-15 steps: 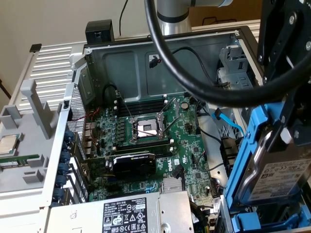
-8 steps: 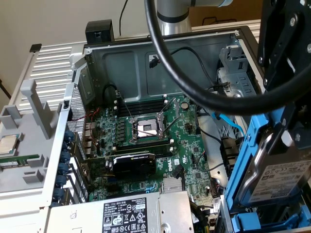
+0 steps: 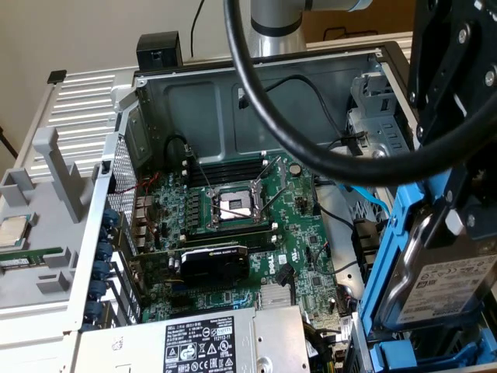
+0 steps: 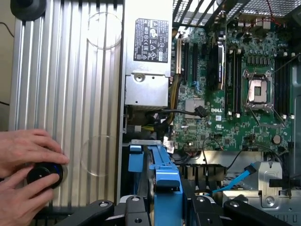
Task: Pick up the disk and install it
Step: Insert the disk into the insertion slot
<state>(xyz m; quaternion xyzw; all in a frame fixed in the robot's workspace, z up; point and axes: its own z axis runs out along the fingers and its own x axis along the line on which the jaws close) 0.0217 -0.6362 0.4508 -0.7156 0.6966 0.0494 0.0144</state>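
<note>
Gripping the disk (image 3: 449, 286) by its blue carrier, the hand (image 4: 167, 207) hung at the rim of the open computer case (image 3: 217, 97), white label showing.

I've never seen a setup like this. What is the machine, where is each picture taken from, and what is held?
This is one robot arm working over an open computer case. The exterior view comes from a camera off the arm; the wrist view from one on its wrist. In the case lie a green motherboard and a grey power-supply box. The gripper is shut on the disk, a silver hard drive in a blue frame, held at the case's side, not yet installed. A person's hands rest on a black knob beside the case.
</note>
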